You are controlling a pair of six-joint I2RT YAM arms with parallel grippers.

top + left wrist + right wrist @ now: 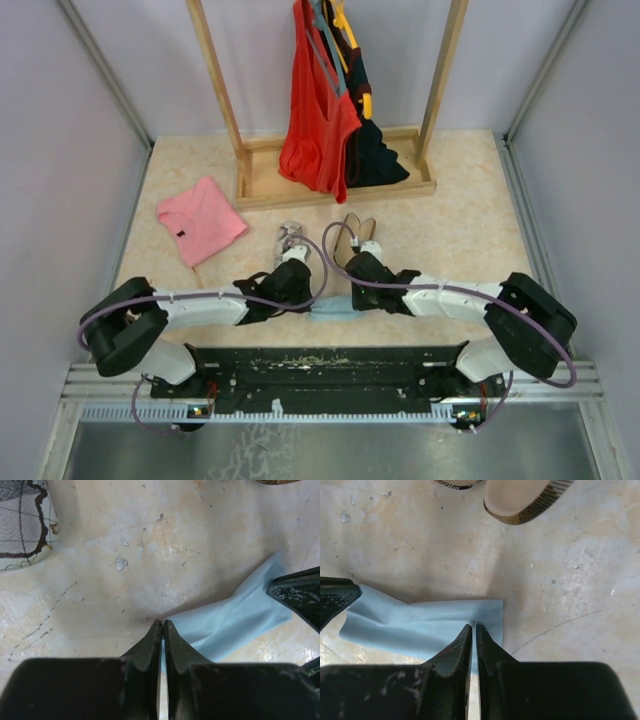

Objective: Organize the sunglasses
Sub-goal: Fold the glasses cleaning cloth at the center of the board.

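Progress: early | left claw (162,623) and right claw (474,626) each clenched on an end of the thin light blue cloth square (420,620), lower centre | brown-rimmed sandals (352,228) lie untouched above it; organizing not yet done.

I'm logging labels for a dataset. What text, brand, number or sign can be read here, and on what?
No readable text in any view.
On the pink shirt, a dark tag: too small to read.
On the grey patterned item: lines only, no letters.
On the blue cloth: blank.
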